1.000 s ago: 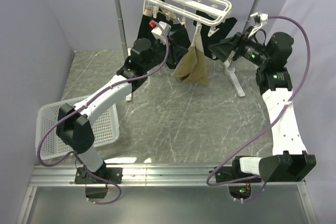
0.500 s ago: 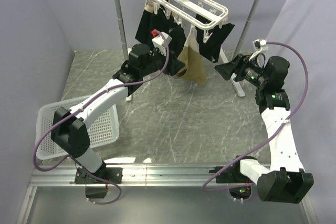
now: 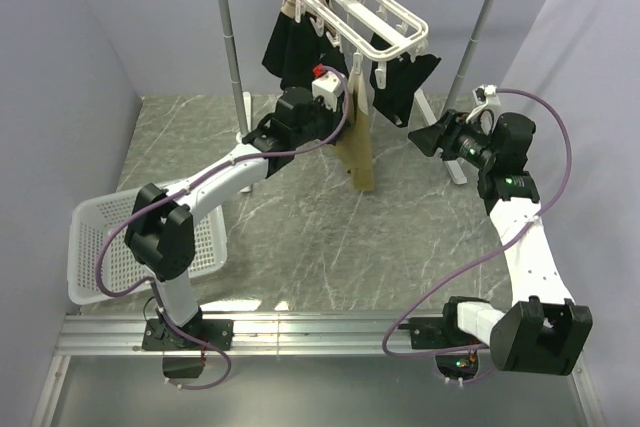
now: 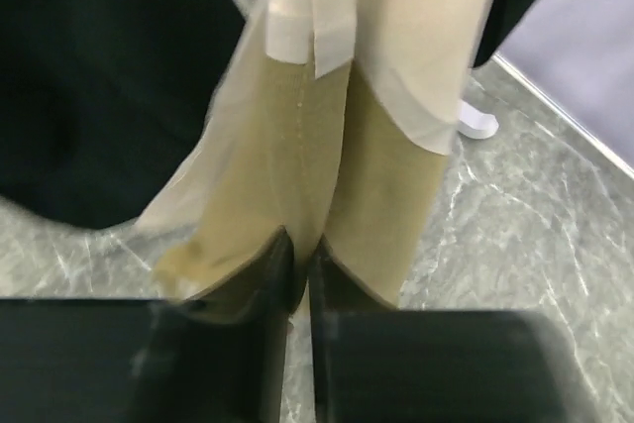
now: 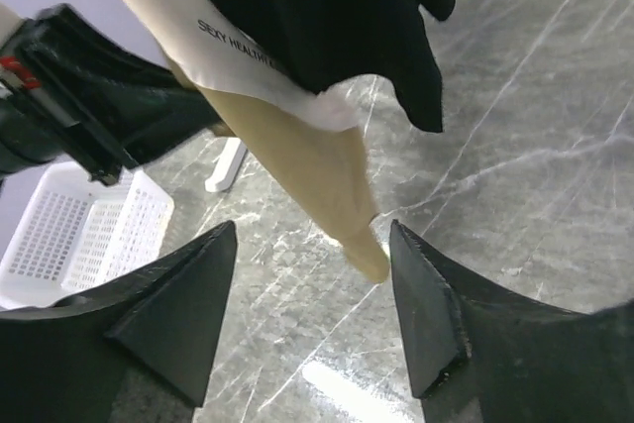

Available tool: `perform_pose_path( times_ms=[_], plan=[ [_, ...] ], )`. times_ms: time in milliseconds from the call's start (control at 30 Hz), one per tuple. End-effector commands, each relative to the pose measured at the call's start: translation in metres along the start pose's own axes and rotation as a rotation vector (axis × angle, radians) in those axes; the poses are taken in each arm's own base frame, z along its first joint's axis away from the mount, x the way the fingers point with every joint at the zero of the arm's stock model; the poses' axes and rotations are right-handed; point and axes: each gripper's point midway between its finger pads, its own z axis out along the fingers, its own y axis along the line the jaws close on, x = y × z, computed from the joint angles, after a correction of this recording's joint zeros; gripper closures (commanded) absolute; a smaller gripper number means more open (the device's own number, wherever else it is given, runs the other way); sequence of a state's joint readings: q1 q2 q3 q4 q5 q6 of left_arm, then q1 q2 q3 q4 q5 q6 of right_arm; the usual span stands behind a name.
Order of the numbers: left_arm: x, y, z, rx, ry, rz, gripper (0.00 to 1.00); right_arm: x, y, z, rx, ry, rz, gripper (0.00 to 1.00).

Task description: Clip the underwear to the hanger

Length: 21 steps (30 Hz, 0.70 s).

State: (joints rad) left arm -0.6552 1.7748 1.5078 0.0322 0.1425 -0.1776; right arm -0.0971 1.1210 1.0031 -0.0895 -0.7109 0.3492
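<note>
The white hanger hangs tilted from the rack's top bar. The tan underwear dangles from one of its clips as a narrow strip. In the left wrist view my left gripper is shut, with the lower part of the underwear pinched at its tips. From above, the left gripper sits right against the cloth. My right gripper stands open to the right of it. In the right wrist view the underwear's bottom corner hangs ahead of the open right gripper, touching neither finger.
Black garments hang on the hanger behind and beside the underwear. The metal pole rack stands at the back, one white foot near the right arm. A white basket lies at the left. Grey walls close in on both sides.
My left gripper has moved down at the underwear and closed on it. The cloth now hangs as a straighter, narrower strip. The right gripper has drawn back and down, and the hanger has swung.
</note>
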Motion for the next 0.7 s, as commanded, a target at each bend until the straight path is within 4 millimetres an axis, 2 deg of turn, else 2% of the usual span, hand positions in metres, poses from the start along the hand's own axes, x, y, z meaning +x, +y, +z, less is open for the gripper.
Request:
perform_pose_path(
  times_ms=[0, 67, 100, 200, 300, 333, 400, 467, 567, 667],
  plan=[
    [-0.043, 0.007, -0.014, -0.055, -0.078, 0.07, 1.0, -0.006, -0.006, 0.005, -0.01, -0.037, -0.03, 0.31],
    [-0.049, 0.005, -0.027, -0.045, -0.091, 0.096, 1.0, 0.004, -0.01, 0.008, -0.012, -0.014, -0.015, 0.34],
    [-0.047, 0.004, -0.032, -0.043, -0.077, 0.105, 1.0, 0.001, -0.009, 0.008, -0.019, -0.032, -0.031, 0.35],
    [-0.058, -0.001, -0.053, -0.02, -0.091, 0.141, 1.0, 0.007, -0.013, 0.013, -0.032, -0.031, -0.034, 0.37],
    [-0.058, -0.006, -0.066, 0.042, -0.072, 0.216, 1.0, 0.016, -0.02, 0.018, -0.039, -0.036, -0.034, 0.38],
    [-0.067, -0.011, -0.076, 0.071, -0.083, 0.244, 1.0, 0.018, -0.021, 0.019, -0.046, -0.034, -0.015, 0.38],
    [-0.063, -0.019, -0.087, 0.156, -0.046, 0.322, 1.0, 0.024, -0.025, 0.026, -0.064, -0.027, 0.022, 0.38],
    [-0.074, -0.022, -0.098, 0.188, -0.048, 0.393, 1.0, 0.029, -0.031, 0.034, -0.067, -0.019, 0.092, 0.38],
    [-0.084, -0.029, -0.114, 0.237, -0.048, 0.436, 1.0, 0.034, -0.037, 0.044, -0.077, -0.017, 0.181, 0.35],
    [-0.095, -0.037, -0.131, 0.274, -0.075, 0.474, 1.0, 0.042, -0.038, 0.055, -0.114, -0.002, 0.294, 0.23]
  ],
)
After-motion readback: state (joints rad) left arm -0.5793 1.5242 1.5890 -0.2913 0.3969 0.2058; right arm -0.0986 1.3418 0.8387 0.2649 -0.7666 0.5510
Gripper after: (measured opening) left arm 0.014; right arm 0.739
